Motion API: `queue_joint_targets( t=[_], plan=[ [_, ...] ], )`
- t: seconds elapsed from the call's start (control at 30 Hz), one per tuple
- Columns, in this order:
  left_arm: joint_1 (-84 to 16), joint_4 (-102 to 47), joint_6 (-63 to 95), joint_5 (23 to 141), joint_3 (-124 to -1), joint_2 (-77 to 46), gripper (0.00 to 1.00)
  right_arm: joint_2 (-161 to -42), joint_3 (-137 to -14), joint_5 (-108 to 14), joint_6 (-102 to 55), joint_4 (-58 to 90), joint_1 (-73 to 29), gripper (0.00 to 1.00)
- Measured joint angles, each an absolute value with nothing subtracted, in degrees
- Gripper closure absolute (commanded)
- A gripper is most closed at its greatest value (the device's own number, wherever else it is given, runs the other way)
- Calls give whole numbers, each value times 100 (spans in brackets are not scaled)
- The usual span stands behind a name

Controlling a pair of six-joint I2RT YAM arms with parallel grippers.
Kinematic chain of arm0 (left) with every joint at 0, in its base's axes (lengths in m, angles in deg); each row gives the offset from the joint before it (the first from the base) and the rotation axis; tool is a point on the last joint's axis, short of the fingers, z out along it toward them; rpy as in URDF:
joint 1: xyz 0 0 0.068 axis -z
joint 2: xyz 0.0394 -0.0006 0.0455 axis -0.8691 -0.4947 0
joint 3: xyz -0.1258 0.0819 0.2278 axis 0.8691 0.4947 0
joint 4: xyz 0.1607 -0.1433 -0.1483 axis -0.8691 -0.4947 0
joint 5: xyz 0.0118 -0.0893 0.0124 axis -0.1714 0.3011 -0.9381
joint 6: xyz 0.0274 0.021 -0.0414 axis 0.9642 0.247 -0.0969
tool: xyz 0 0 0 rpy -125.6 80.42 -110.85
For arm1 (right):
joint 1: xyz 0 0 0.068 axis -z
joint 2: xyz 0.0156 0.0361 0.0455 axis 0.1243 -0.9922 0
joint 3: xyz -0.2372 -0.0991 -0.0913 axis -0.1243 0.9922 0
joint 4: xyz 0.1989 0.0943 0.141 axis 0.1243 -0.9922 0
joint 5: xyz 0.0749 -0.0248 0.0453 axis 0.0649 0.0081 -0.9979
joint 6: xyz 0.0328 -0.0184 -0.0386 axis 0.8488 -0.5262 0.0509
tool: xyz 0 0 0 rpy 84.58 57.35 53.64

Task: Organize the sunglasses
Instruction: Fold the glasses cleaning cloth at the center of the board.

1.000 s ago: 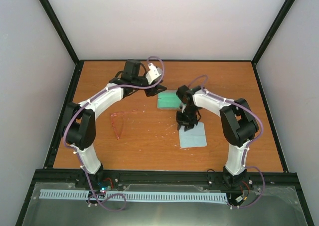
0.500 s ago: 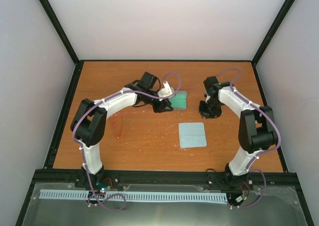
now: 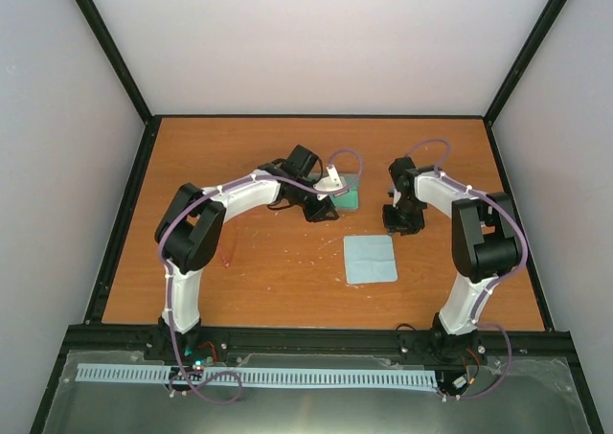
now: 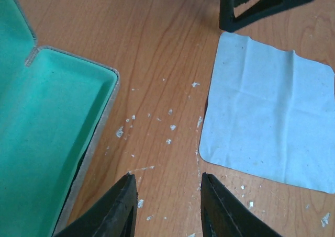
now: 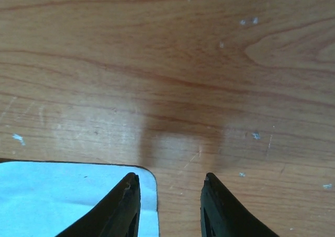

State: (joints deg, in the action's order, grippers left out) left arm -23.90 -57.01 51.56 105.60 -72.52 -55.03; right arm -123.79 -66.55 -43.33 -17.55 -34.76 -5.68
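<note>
The sunglasses (image 3: 227, 253) lie on the bench (image 3: 278, 271) at the left, mostly hidden behind my left arm. My left end effector (image 4: 168, 205) hovers partly open and empty beside the open case (image 4: 57, 143). The cloth (image 4: 267, 122) lies flat just right. My right end effector (image 5: 170, 205), partly open and empty, hangs at the cloth's corner.

Right gripper (image 5: 170, 205) has its two black fingers (image 5: 125, 208) parted, the cloth's edge and bare orange-brown wooden tabletop (image 5: 209, 64) showing between them. A rounded corner of the light blue square cloth (image 5: 63, 195) lies flat by the left finger. Small white specks (image 5: 19, 138) dot the wood, and there's a soft shadow (image 5: 178, 137) just past the tips.
</note>
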Motion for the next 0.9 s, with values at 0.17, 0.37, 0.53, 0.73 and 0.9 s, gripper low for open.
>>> queue_joint_targets(
  t=[0.17, 0.37, 0.53, 0.73, 0.9],
  plan=[
    [-2384, -5701, 5076, 10474, -7331, -5538, 65, -12462, -6522, -4320, -1863, -3404, -568, 67],
    [-2384, -5703, 5058, 10405, -7331, -5553, 66, -12486, -6507, -4335, -1887, -3402, -568, 67],
    [-2379, -5703, 5060, 10389, -7331, -5553, 66, -12486, -6504, -4366, -1873, -3393, -581, 67],
    [-2375, -5703, 5060, 10389, -7331, -5553, 66, -12473, -6483, -4383, -1766, -3356, -644, 67],
    [-2375, -5699, 5060, 10391, -7328, -5553, 66, -12456, -6465, -4451, -1683, -3334, -777, 67]
  ],
)
